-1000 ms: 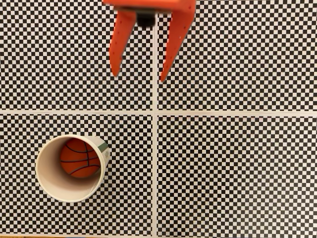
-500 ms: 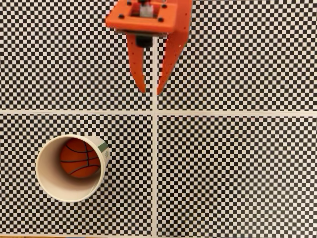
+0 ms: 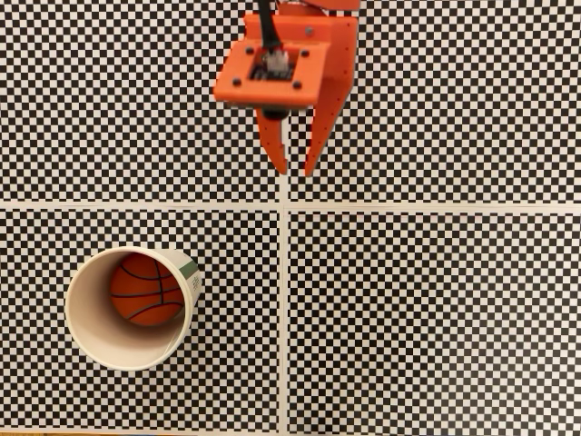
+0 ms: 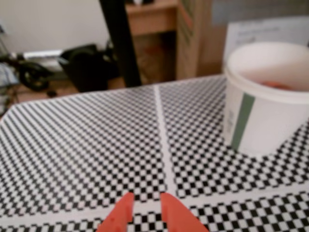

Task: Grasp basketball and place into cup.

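Observation:
In the fixed view the basketball point(image 3: 145, 289), dark orange with black seams, lies inside the cream-white cup point(image 3: 80, 334) at the lower left. My orange gripper point(image 3: 295, 172) hangs at the top centre over the white centre line, far from the cup. Its fingers are drawn almost together with only a narrow gap, and nothing is between them. In the wrist view the gripper point(image 4: 145, 198) tips show at the bottom edge. The cup point(image 4: 265, 116) stands upright at the right, with a green stripe on its wall and a sliver of the basketball point(image 4: 276, 85) visible inside.
The black-and-white checkered mat point(image 3: 436, 309) is divided by white lines into quadrants. In the wrist view, past the table's far edge, stand a dark pole point(image 4: 120, 43), wooden furniture point(image 4: 154, 19) and dark bags point(image 4: 87, 67) on the floor.
The gripper's fingers have closed from wide apart to nearly together. The gripper has come further into the fixed view from the top edge. Ball and cup have not moved.

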